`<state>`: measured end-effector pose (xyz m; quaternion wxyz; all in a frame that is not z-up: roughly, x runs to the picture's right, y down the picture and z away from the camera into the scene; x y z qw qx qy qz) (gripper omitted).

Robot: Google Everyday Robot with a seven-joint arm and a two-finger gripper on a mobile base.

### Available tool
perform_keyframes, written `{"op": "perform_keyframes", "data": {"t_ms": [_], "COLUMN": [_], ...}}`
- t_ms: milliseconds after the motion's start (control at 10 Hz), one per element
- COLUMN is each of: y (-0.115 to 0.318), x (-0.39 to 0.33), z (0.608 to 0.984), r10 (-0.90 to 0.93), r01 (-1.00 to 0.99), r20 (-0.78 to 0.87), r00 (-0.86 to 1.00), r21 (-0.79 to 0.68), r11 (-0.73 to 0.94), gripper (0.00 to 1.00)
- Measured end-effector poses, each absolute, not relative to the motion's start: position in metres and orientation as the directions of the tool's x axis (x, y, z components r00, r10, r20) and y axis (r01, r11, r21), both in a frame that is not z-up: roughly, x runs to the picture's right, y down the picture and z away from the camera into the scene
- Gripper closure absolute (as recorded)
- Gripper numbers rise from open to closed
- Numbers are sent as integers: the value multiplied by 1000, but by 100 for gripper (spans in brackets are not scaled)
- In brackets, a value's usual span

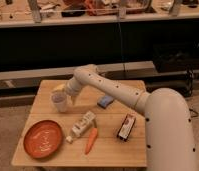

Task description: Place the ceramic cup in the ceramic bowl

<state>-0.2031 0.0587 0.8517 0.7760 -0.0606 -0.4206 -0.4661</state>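
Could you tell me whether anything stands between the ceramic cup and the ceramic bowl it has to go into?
Nothing visible does. The gripper is at the ceramic cup near the table's back left; the ceramic bowl lies front left, the white carton and carrot off to its right.

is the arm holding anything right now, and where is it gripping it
The gripper is open and holds nothing; it is at the small pale white ceramic cup's upper rim, over the wooden table.
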Motion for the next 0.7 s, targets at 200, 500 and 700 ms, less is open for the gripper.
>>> {"op": "perform_keyframes", "data": {"t_ms": [200, 500, 700], "y": [63, 67, 70], "x": [-207, -207, -210], "z": [853, 857, 857], "r10": [-672, -672, -673], "r01": [779, 786, 790], "r20": [713, 714, 716], "r00": [202, 196, 186], "r21": [299, 296, 298], "r11": [551, 543, 536], "gripper": [20, 20, 20]}}
